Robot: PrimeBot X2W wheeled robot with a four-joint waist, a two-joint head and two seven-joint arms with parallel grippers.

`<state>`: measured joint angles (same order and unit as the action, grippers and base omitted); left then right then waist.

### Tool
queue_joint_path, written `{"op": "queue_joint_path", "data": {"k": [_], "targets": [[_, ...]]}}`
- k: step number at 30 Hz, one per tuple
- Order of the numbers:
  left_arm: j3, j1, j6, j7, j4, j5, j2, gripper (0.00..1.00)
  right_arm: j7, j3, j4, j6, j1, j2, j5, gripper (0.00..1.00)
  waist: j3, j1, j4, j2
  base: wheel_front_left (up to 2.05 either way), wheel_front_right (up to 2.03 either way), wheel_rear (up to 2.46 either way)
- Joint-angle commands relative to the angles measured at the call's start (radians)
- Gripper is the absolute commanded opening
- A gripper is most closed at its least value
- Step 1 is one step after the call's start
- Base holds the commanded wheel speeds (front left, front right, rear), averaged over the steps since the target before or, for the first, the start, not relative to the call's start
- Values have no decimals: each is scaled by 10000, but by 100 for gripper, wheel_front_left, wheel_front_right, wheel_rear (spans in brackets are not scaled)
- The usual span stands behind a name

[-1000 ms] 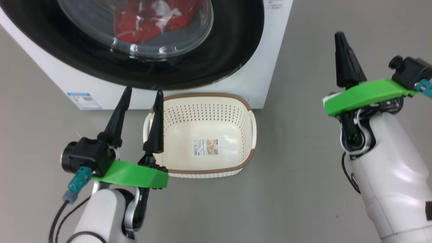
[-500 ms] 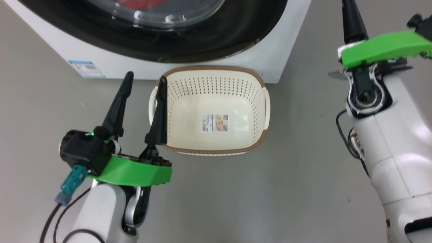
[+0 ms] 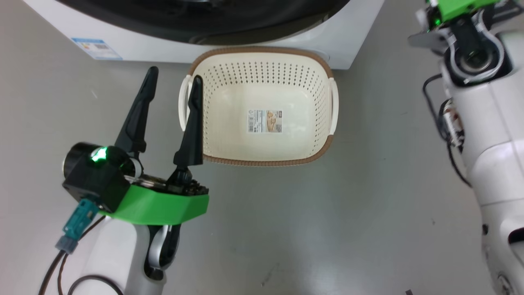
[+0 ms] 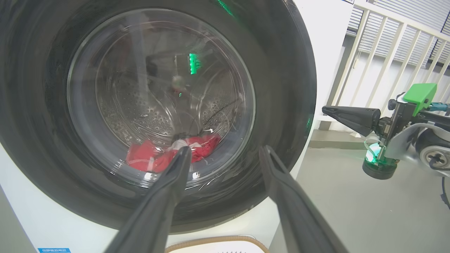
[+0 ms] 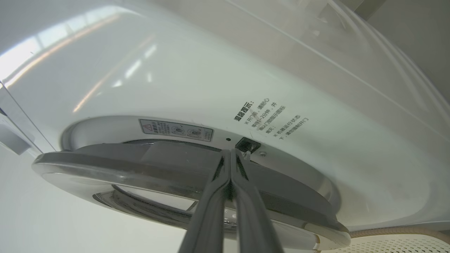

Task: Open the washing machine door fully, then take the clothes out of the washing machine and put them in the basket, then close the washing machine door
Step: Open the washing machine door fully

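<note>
Spread left pincer (image 3: 175,73) beside basket (image 3: 262,162) on floor (image 3: 327,225) before washer (image 3: 348,37). Clenched, empty right pincer (image 5: 230,153) at edge of door (image 5: 123,165), perhaps touching. Red clothes (image 4: 144,158) inside, behind door glass.

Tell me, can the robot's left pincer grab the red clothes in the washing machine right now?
Probably not. The left pincer is open and points toward the red clothes, but the washing machine door stands between them, and they show only through its glass. The door must swing aside first.
</note>
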<state>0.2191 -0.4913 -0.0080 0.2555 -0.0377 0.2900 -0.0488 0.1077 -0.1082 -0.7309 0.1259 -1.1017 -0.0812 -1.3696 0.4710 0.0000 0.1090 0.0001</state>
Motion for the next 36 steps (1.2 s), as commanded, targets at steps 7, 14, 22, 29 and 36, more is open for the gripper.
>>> {"op": "queue_joint_path", "data": {"k": [7, 14, 22, 29, 36], "targets": [[-224, -257, 44, 25, 387, 72, -217, 100, 1204, 200, -261, 48, -939, -5, -645, 0, 559, 0, 223, -1, 0, 0, 0], [-163, -459, 36, 40, 424, 136, -185, 100, 2225, 237, -385, 48, -1565, -107, -1005, 0, 933, 0, 371, -1, 0, 0, 0], [-67, -593, 5, 53, 370, 109, -158, 100, 2792, 242, -641, 48, -2179, -291, -1063, 0, 1188, 0, 495, -1, 0, 0, 0], [-65, -716, -19, 59, 334, 118, -139, 100, 3377, 128, -744, 48, -2612, -334, -1085, 0, 1330, 0, 535, -1, 0, 0, 0], [-112, -778, -54, 61, 263, 68, -140, 100, 4012, -101, -669, 48, -2676, -344, -1051, 0, 1257, 0, 477, -1, 0, 0, 0]]}}
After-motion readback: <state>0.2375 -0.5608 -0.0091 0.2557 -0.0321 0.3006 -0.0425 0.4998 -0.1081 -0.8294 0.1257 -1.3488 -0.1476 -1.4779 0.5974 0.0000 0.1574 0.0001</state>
